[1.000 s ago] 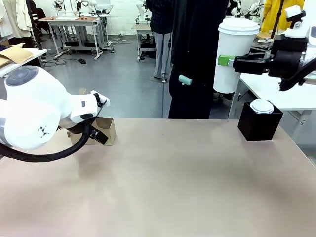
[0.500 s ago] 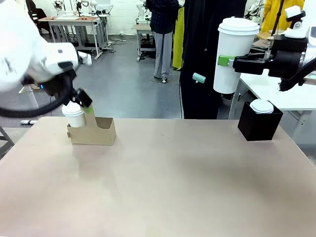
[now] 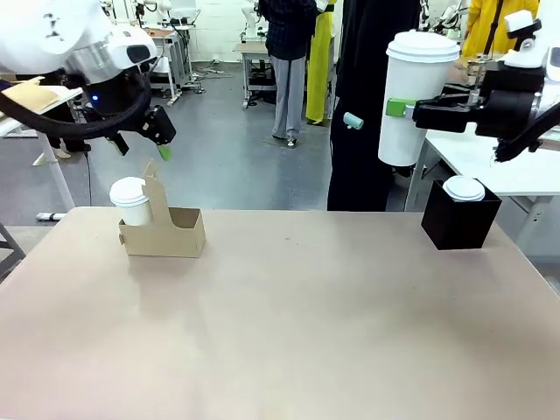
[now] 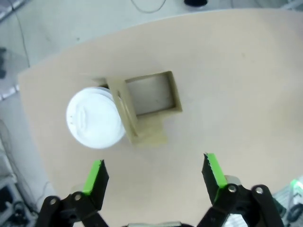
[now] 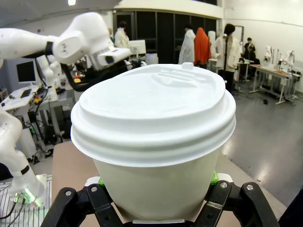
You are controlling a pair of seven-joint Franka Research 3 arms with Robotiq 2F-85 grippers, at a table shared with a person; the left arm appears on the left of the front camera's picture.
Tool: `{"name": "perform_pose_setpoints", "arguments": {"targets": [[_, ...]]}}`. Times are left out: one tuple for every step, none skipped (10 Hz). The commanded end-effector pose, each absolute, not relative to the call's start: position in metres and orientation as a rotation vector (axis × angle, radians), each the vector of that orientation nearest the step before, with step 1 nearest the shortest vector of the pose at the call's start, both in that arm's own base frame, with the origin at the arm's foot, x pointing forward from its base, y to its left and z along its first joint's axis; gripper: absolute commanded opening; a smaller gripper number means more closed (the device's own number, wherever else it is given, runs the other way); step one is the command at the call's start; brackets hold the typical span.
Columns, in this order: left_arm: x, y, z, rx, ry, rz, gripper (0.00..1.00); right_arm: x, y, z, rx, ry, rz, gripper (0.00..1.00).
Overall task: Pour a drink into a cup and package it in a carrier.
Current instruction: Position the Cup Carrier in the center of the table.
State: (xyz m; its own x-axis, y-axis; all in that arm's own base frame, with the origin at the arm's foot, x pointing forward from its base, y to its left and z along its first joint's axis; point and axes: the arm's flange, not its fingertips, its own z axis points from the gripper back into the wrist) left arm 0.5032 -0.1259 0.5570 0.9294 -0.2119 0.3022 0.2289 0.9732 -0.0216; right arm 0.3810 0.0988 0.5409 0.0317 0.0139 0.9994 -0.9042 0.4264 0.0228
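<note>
Bright, even light from overhead fills my table [image 3: 332,332]; shadows are faint and soft, one lying beside the carrier [image 3: 179,238]. My wrist views bend at the edges. The white cup [image 5: 156,142] close up is sharp, the room behind softer.

Beige table [image 3: 306,332], plain matte top. Far left part: brown cardboard carrier [image 3: 179,238] stands directly on top, handle tab upright. Small white cup [image 3: 131,199] with lid sits in its left slot. Far right part, near edge: black box [image 3: 455,226], white round lid [image 3: 464,187] on top. Carrier and box well apart.
</note>
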Motion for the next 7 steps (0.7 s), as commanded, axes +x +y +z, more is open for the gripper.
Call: {"name": "perform_pose_setpoints", "arguments": {"targets": [[0.539, -0.122, 0.548, -0.042, -0.216, -0.111, 1.0, 0.379, 0.1, 0.542, 0.865, -1.362, 0.876, 0.8], [0.55, -0.115, 0.536, -0.035, -0.188, -0.081, 1.0, 0.379, 0.1, 0.542, 0.865, -1.362, 0.876, 0.8], [0.56, -0.108, 0.52, -0.035, -0.165, -0.051, 1.0, 0.379, 0.1, 0.542, 0.865, -1.362, 0.876, 0.8], [0.566, -0.105, 0.512, -0.037, -0.155, -0.041, 1.0, 0.379, 0.1, 0.542, 0.865, -1.362, 0.876, 0.8], [0.567, -0.104, 0.501, -0.024, -0.156, -0.025, 1.0, 0.379, 0.1, 0.542, 0.865, -1.362, 0.876, 0.8], [0.562, -0.102, 0.505, -0.049, -0.171, -0.071, 1.0, 0.379, 0.1, 0.542, 0.865, -1.362, 0.876, 0.8], [0.562, -0.102, 0.505, -0.049, -0.171, -0.071, 1.0, 0.379, 0.1, 0.542, 0.865, -1.362, 0.876, 0.8]]}}
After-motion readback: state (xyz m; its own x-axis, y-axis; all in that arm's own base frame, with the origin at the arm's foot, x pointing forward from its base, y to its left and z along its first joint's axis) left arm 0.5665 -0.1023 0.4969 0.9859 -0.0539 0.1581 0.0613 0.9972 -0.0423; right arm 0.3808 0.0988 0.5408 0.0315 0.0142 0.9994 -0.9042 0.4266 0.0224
